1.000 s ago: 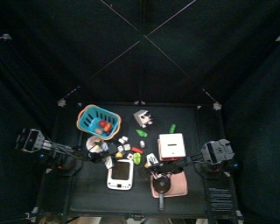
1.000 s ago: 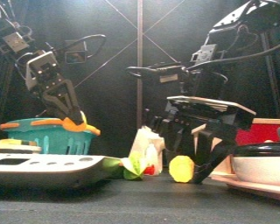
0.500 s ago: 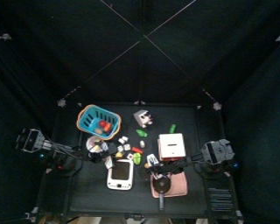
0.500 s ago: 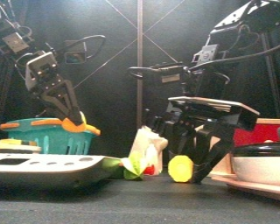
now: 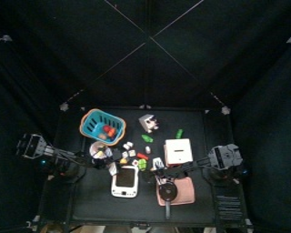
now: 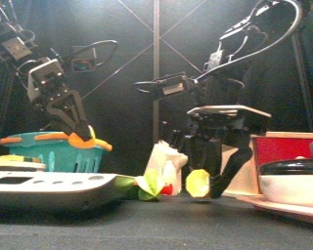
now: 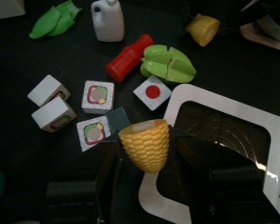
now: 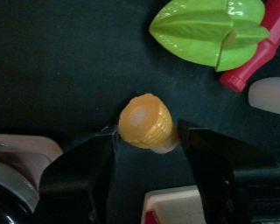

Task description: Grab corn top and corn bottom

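In the left wrist view a yellow corn bottom (image 7: 143, 146), a blunt cob piece, sits between the jaws of my left gripper (image 7: 149, 171), held above the white scale (image 7: 230, 140). The front view shows this gripper (image 6: 81, 127) raised in front of the teal basket. A tapered orange-yellow corn top (image 8: 149, 121) lies on the black table. My right gripper (image 8: 149, 140) has one jaw pressed against each side of it. From the front, the right gripper (image 6: 201, 186) stands upright over the same corn top (image 6: 199, 183).
A teal basket (image 6: 48, 151) stands at the left and the white scale (image 6: 55, 186) in front of it. A lidded pot (image 6: 296, 181) and a red box (image 6: 284, 146) are at the right. A green leafy toy (image 8: 213, 31), a red sauce bottle (image 7: 130, 57) and a white bottle (image 7: 108, 19) lie mid-table.
My right arm has turned a little over the corn top, and its jaws have narrowed onto it. The left arm has not moved.
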